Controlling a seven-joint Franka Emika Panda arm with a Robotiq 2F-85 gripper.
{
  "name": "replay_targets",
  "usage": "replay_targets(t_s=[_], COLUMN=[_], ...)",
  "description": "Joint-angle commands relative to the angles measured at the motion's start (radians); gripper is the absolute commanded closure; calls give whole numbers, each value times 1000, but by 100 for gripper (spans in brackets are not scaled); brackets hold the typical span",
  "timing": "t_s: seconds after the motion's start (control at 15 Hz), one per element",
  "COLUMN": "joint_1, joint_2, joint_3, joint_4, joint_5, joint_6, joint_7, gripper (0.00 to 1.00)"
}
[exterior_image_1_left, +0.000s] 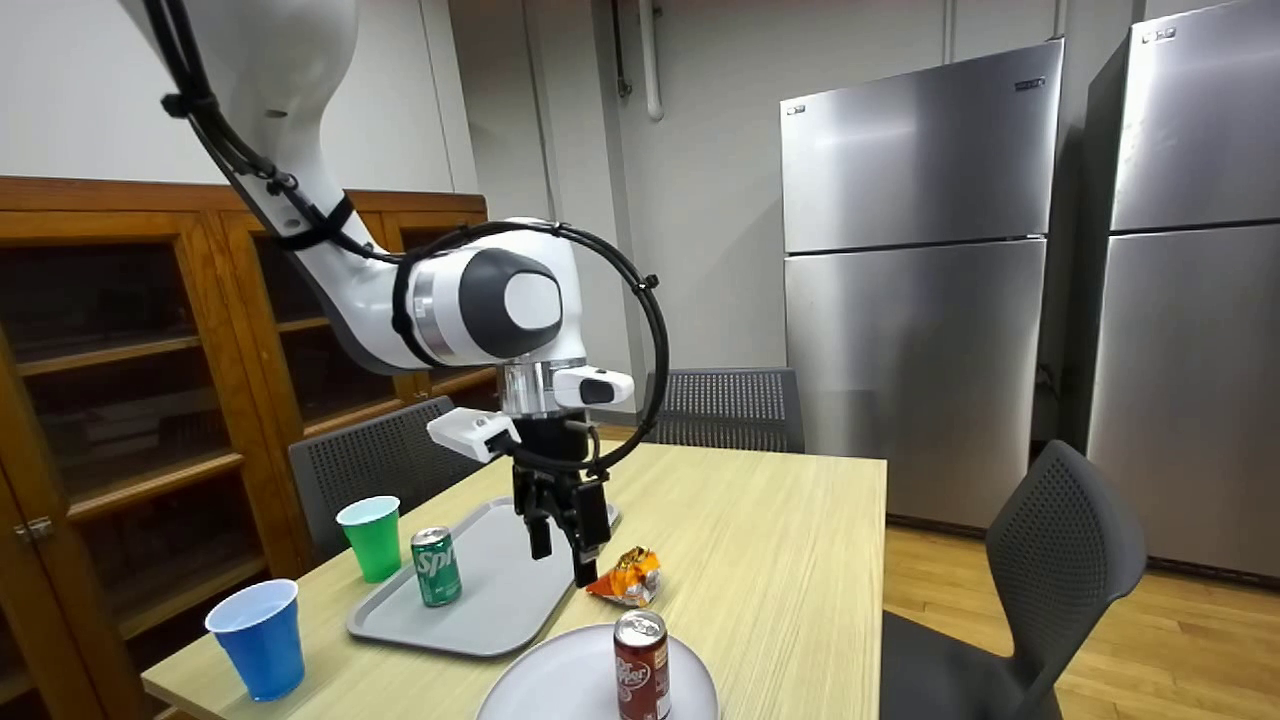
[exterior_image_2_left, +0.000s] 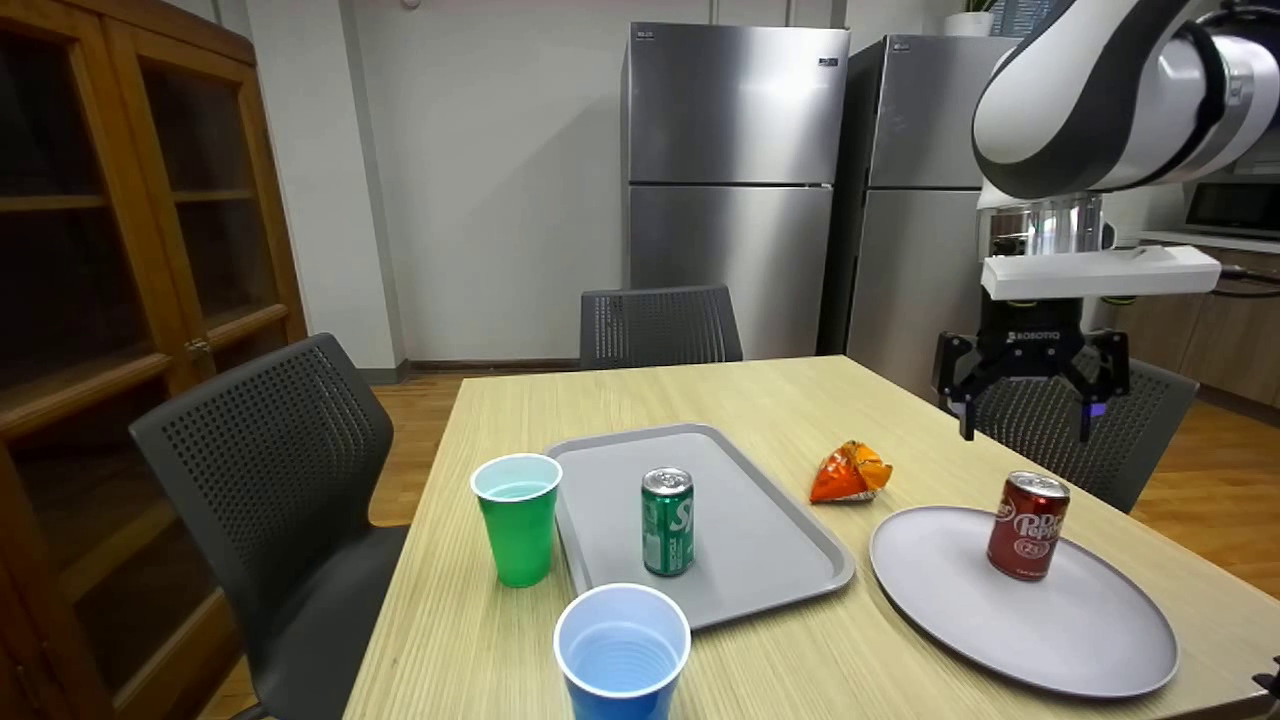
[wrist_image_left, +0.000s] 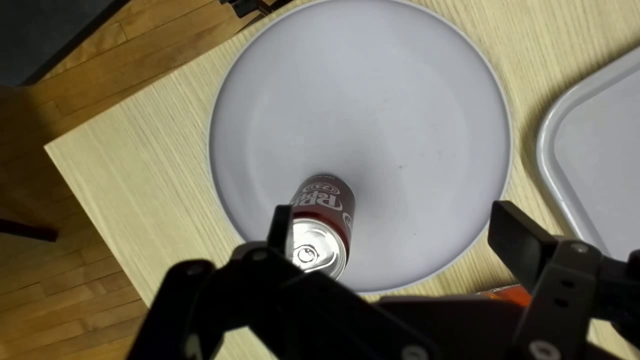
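My gripper (exterior_image_2_left: 1026, 430) is open and empty, pointing down above the table. The wrist view also shows its spread fingers (wrist_image_left: 395, 225). It is nearest to a dark red Dr Pepper can (exterior_image_2_left: 1030, 527), which stands upright on a round light grey plate (exterior_image_2_left: 950, 570). In the wrist view one finger hides part of the can (wrist_image_left: 325, 200), near the plate's edge (wrist_image_left: 380, 100). An orange crumpled snack bag (exterior_image_2_left: 848, 472) lies on the table beside the plate. It is mostly hidden behind the gripper in the wrist view (wrist_image_left: 517, 295).
A grey tray (exterior_image_2_left: 600, 480) holds an upright green Sprite can (exterior_image_2_left: 667, 522). A green cup (exterior_image_2_left: 520, 525) and a blue cup (exterior_image_2_left: 622, 650) stand beside the tray. Dark chairs (exterior_image_2_left: 660, 325) surround the wooden table (exterior_image_1_left: 760, 520). Wooden cabinets (exterior_image_1_left: 120, 400) and steel refrigerators (exterior_image_1_left: 920, 330) stand behind.
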Motion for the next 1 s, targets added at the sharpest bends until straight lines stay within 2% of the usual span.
replay_targets(t_s=[0.0,0.47,0.93], joint_1=[-22,-57,-70], joint_2=[22,103,132], joint_3=[10,-8,-40], joint_4=[13,55,86], joint_5=[11,120,129], joint_6=[6,23,25], joint_7=[-13,-53,-29], gripper=[0,0,0])
